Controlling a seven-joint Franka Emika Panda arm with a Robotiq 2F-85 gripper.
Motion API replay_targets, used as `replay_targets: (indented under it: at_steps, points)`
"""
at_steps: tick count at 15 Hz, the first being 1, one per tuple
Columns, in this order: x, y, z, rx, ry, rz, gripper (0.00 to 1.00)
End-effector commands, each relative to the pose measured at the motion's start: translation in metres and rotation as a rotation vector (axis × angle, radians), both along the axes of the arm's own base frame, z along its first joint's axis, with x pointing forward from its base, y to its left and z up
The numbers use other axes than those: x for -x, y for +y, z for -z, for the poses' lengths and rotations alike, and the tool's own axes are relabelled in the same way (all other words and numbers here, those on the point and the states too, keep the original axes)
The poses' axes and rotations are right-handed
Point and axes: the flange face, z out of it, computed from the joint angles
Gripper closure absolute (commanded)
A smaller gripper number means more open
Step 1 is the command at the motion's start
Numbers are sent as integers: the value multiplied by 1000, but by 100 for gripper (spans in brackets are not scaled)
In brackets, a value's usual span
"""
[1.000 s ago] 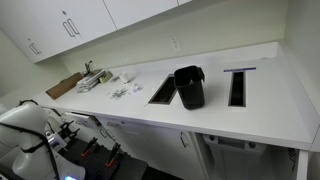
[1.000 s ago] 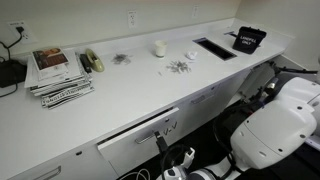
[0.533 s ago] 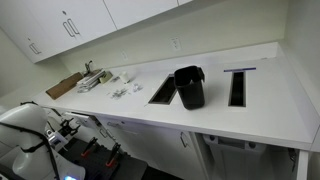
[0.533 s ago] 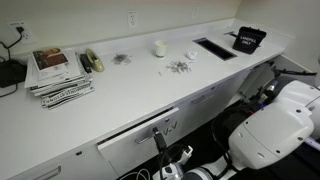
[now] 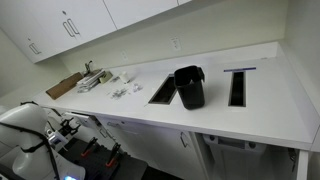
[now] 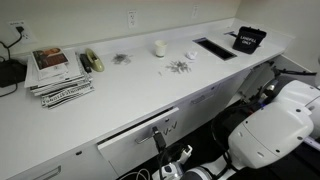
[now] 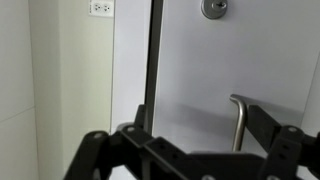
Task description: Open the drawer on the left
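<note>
The drawer (image 6: 133, 139) has a white front and sits under the counter, its front standing a little out from the cabinet with a dark gap above it. My gripper (image 6: 160, 143) is right at its metal handle (image 6: 157, 131). In the wrist view the white drawer front (image 7: 195, 70) fills the right part of the frame, with a round lock (image 7: 212, 8) and the curved metal handle (image 7: 238, 122). My gripper's (image 7: 185, 152) dark fingers spread wide, and the handle stands between them, close to the right finger. In an exterior view the gripper (image 5: 67, 128) is low beside the cabinet.
On the counter lie a stack of magazines (image 6: 58, 72), small scattered items (image 6: 180, 67) and a black container (image 5: 189, 87) between two rectangular cutouts (image 5: 163, 92). Upper cabinets (image 5: 70, 25) hang above. The robot's white body (image 6: 275, 120) stands close to the cabinet fronts.
</note>
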Motion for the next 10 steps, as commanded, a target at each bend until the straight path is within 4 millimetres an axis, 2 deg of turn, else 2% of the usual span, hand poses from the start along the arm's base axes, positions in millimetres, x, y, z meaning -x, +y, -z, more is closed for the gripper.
replay_targets:
  at_steps: [1,7,8,10]
  points:
    - [-10,6,-2,-31,26,-21,0]
    - [-23,7,3,-56,100,-31,0]
    - [-24,6,3,-58,98,-26,23]
    - [-26,5,4,-59,96,-25,34]
